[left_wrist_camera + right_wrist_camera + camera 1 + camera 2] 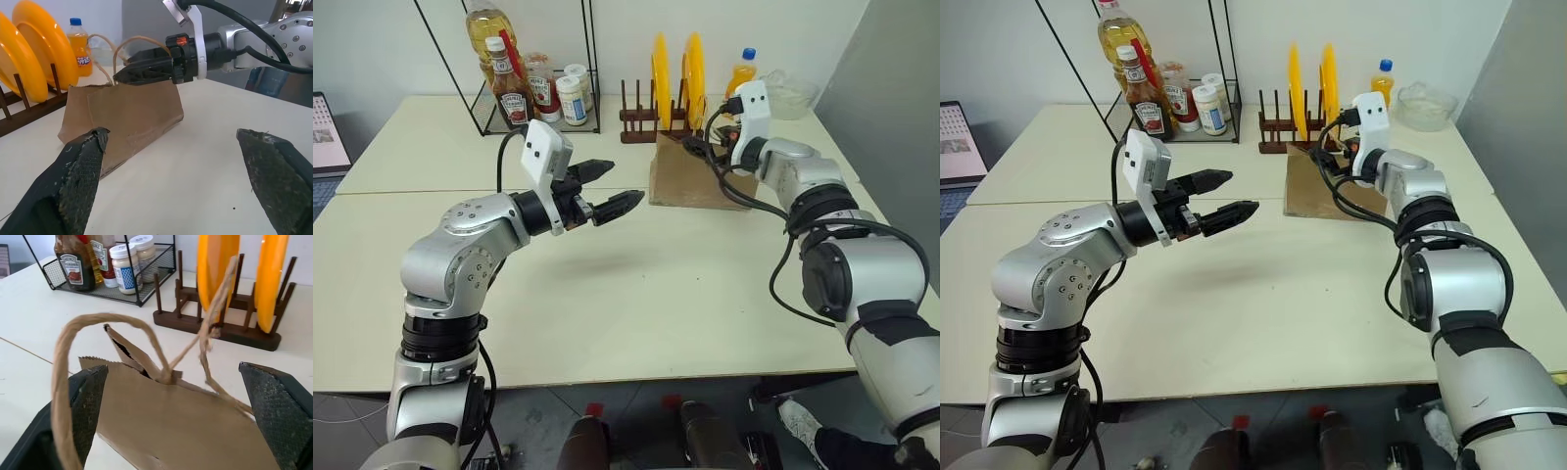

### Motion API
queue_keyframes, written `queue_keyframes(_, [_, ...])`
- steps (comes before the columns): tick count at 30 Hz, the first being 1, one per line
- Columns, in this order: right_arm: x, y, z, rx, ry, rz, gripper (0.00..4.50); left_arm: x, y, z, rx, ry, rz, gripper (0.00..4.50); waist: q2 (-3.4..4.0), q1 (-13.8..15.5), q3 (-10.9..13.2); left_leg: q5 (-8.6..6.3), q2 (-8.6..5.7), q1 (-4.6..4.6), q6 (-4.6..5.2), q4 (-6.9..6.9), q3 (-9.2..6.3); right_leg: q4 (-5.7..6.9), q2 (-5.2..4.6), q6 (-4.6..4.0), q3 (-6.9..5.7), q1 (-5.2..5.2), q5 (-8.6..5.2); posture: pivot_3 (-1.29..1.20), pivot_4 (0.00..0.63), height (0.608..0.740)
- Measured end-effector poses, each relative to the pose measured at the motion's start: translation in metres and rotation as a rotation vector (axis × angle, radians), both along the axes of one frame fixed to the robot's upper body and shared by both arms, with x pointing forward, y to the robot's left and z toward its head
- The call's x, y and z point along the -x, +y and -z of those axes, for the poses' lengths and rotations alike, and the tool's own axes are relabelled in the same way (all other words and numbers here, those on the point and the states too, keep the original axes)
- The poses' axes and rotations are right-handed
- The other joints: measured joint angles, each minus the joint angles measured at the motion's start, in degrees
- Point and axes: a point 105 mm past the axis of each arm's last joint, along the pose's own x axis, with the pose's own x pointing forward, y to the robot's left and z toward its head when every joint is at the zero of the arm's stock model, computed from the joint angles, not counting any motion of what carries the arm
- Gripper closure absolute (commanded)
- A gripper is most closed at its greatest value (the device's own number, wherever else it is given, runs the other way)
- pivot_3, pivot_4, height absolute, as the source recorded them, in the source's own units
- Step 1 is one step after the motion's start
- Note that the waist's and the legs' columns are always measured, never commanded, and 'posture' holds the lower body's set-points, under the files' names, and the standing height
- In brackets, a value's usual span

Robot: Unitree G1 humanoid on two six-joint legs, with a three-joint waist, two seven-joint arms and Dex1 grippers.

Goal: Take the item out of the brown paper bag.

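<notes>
Left eye view: left gripper (604, 190) hangs wide and empty above the table (636, 294), at 9 o'clock from the bag (690, 176), likely waiting to steady it. Right gripper (128, 73), also wide and empty, sits at the bag's mouth among the handles (117, 328), probably to spread it. The item isn't visible, presumably inside.

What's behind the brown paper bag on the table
Behind the brown paper bag stands a wooden rack holding yellow plates, with an orange soda bottle farther back. The bag's contents are hidden.
</notes>
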Motion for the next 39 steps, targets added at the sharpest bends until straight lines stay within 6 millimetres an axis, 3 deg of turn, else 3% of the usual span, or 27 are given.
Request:
queue_keyframes(12, [-0.006, -0.003, 0.002, 0.071, -0.030, 0.100, 0.00, 0.000, 0.005, 0.001, 0.001, -0.002, -0.030, 0.03, 0.01, 0.01, 0.00, 0.00, -0.02, -0.01, 0.00, 0.00, -0.02, 0.01, -0.02, 0.00, -0.02, 0.00, 0.00, 0.00, 0.150, 0.740])
queue_keyframes(29, [-0.011, -0.036, -0.006, 0.159, -0.073, 0.244, 0.00, 0.000, 0.007, -0.001, 0.008, -0.021, -0.034, 0.03, 0.01, -0.03, 0.01, 0.00, -0.03, -0.01, 0.00, 0.01, -0.02, 0.01, -0.03, -0.01, -0.03, 0.00, 0.00, 0.00, 0.150, 0.740])
queue_keyframes(33, [-0.012, -0.037, -0.006, 0.135, -0.070, 0.259, 0.90, 0.000, 0.007, -0.001, 0.007, -0.021, -0.036, 0.00, 0.01, -0.04, 0.01, 0.00, -0.03, -0.01, 0.00, 0.01, -0.02, 0.01, -0.03, -0.01, -0.03, 0.00, 0.00, 0.00, 0.150, 0.740])
queue_keyframes(39, [-0.012, -0.028, -0.003, 0.100, -0.057, 0.240, 3.12, -0.001, 0.007, -0.002, 0.007, -0.026, -0.044, 0.00, 0.01, -0.05, 0.01, 0.00, -0.03, -0.01, -0.01, 0.01, -0.02, 0.02, -0.03, -0.01, -0.03, 0.00, 0.01, 0.00, 0.150, 0.740])
